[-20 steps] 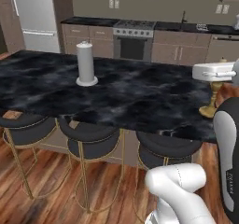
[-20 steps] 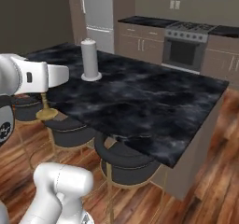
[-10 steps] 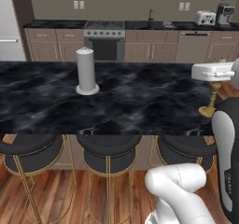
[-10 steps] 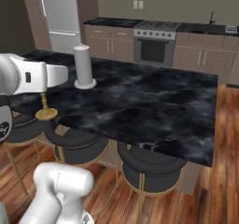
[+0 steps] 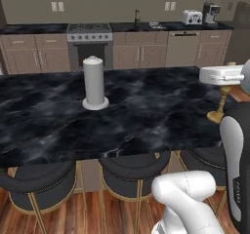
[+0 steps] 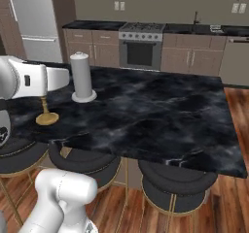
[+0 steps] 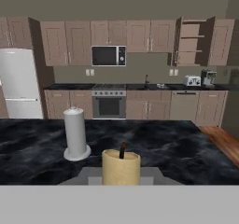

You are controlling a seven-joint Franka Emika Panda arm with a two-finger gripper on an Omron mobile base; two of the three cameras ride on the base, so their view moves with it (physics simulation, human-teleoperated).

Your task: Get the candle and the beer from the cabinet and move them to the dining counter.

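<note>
- The candle (image 5: 218, 106) is held in the gripper over the near right part of the dining counter (image 5: 146, 111) in the left base view, its round base just at the black marble top, its upper part hidden behind the white hand; whether the base rests on the top or hangs just above it cannot be told
- In the right base view the candle (image 6: 46, 113) shows its thin stem and flat base over the counter's (image 6: 160, 115) near left side, under the arm's white forearm
- In the hand view the candle's (image 7: 121, 167) tan top and dark wick rise right in front of the camera; the gripper's fingertips are hidden behind it; the jaws appear partly closed about the candle
- A paper-towel roll (image 5: 94, 83) stands upright on the counter, well apart from the candle
- The cabinet (image 7: 196, 41) stands with doors open at the upper right of the hand view, above a toaster (image 7: 192, 80); its shelves look bare
- Round dark stools (image 5: 134, 172) sit tucked under the counter's near edge
</note>
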